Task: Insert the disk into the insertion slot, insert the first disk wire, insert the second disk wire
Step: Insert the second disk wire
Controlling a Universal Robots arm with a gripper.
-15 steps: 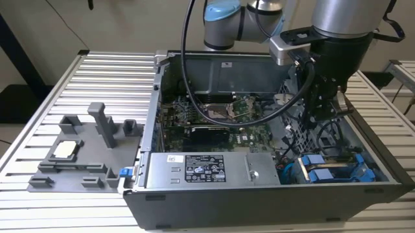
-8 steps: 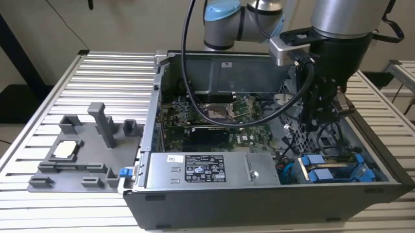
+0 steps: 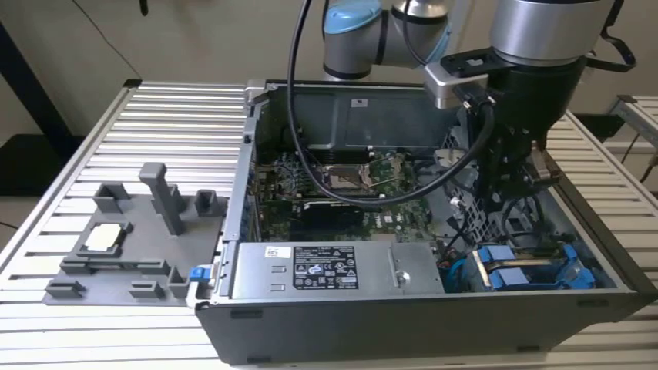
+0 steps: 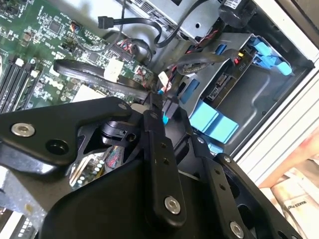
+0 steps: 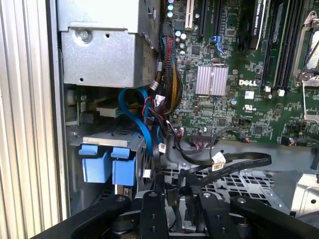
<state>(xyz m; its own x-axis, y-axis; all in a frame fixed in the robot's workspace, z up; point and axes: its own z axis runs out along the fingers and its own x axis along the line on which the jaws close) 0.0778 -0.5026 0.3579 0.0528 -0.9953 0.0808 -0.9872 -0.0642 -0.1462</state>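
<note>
disk (image 3: pixel 511 276) sits seated in the cage (image 5: pixel 239 180), blue tabs facing out. gripper (image 5: pixel 175 193) hangs over the cage and is part open near a black wire (image 5: pixel 239 163). risk: the wire bundle (image 5: pixel 167 84) beside the cage snags the gripper, or a tilted plug misses the disk's socket.

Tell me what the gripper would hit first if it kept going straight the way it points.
Most likely the black cable looping just ahead of the gripper in the first wrist view, with the perforated metal plate behind it. Depth is hard to judge, so contact order is uncertain.
</note>
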